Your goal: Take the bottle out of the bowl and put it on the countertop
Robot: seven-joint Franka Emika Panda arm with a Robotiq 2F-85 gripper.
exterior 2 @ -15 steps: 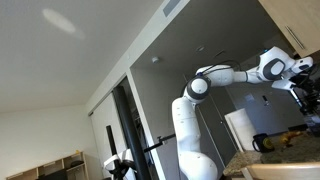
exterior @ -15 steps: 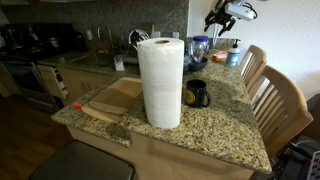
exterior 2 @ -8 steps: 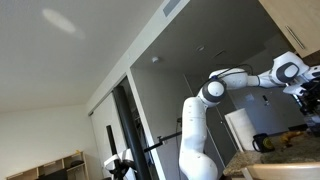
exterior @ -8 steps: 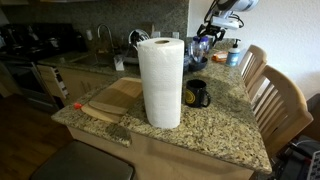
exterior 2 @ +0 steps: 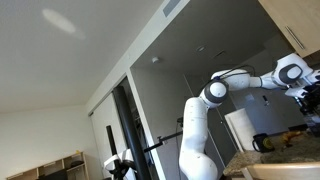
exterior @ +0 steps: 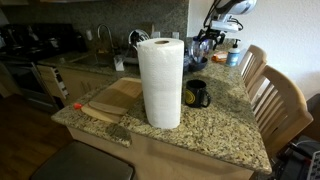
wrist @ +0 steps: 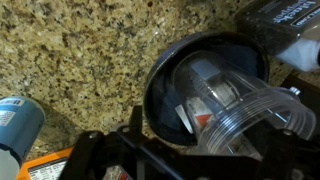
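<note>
In the wrist view a small dark round bowl (wrist: 170,80) sits on the speckled granite countertop (wrist: 90,60). A clear plastic bottle (wrist: 235,105) with a red-and-white label lies tilted in it, its wide threaded mouth toward the camera. My gripper (wrist: 195,152) hangs right over the bowl, its dark fingers spread wide on either side of the bottle's mouth, open and not closed on it. In an exterior view the gripper (exterior: 207,42) is low at the far end of the countertop (exterior: 220,125), above the bowl.
A tall paper towel roll (exterior: 160,82), a black mug with a yellow logo (exterior: 197,94) and a wooden cutting board (exterior: 115,98) stand on the counter. Wooden chairs (exterior: 285,100) line its right edge. A blue soap bottle (wrist: 15,125) and a black box (wrist: 290,15) lie near the bowl.
The arm has come down from high above the counter to the bowl. In the last half second it only sank slightly.
</note>
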